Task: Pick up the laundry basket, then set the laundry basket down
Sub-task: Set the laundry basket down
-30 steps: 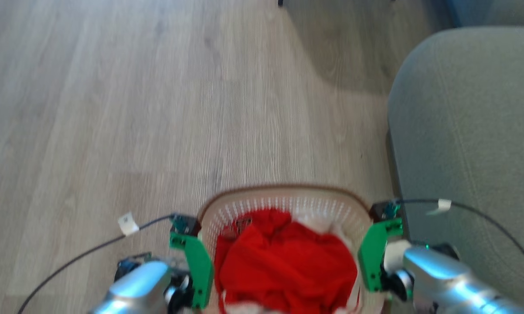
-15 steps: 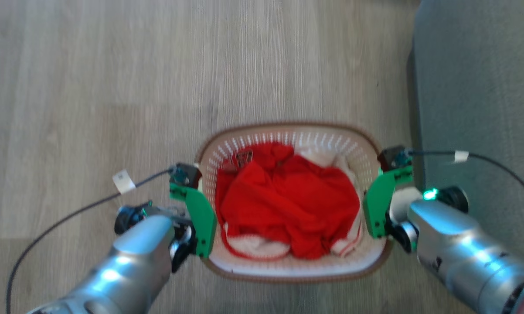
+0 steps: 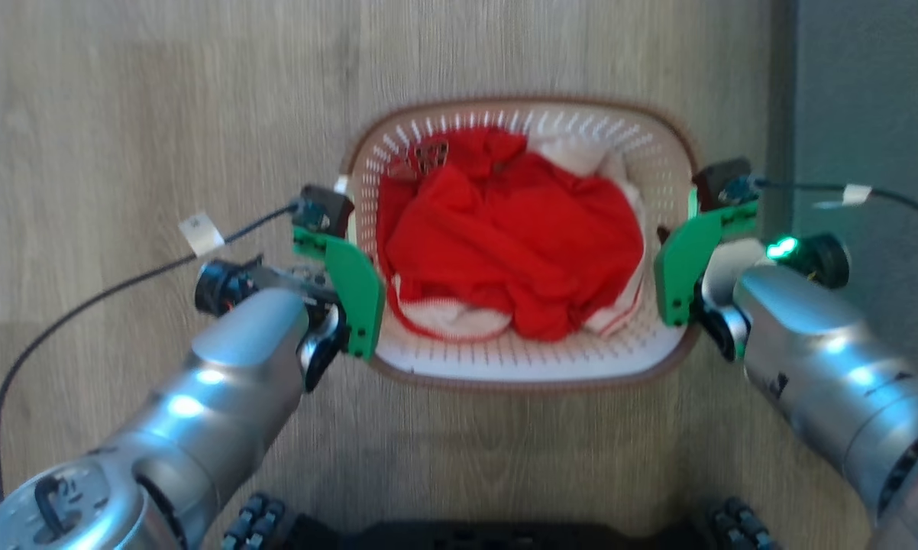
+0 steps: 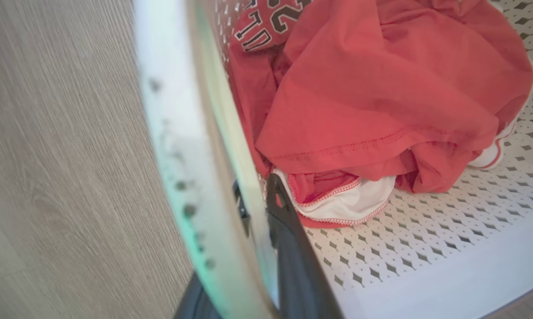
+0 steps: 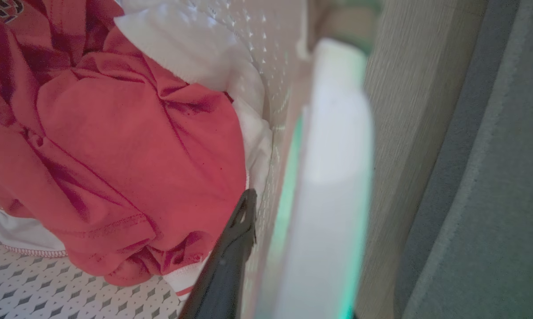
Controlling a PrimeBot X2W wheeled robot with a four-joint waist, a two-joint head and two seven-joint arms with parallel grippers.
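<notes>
The laundry basket [image 3: 531, 365], white and perforated with a brown rim, hangs between my two arms in the head view, over the wood floor. Red clothing [image 3: 505, 237] with some white fabric fills it. My left gripper [image 3: 356, 290] clamps the basket's left side under its green plate. In the left wrist view one dark finger [image 4: 293, 257] reaches inside the wall, with the blurred white rim [image 4: 178, 133] just beside it. My right gripper [image 3: 677, 267] clamps the right side the same way. Its dark finger [image 5: 224, 270] lies inside, next to the white handle [image 5: 333, 177].
A grey upholstered sofa [image 3: 871, 114] stands close to the basket's right side and my right arm. Bare wood floor [image 3: 123, 114] spreads to the left and ahead. My dark wheeled base [image 3: 474, 535] shows at the bottom edge. Black cables [image 3: 85, 305] trail from both wrists.
The whole head picture has shifted, so the camera has tilted down. Basket and grippers now sit higher in view and my base has appeared. Both grippers stay on the basket's sides.
</notes>
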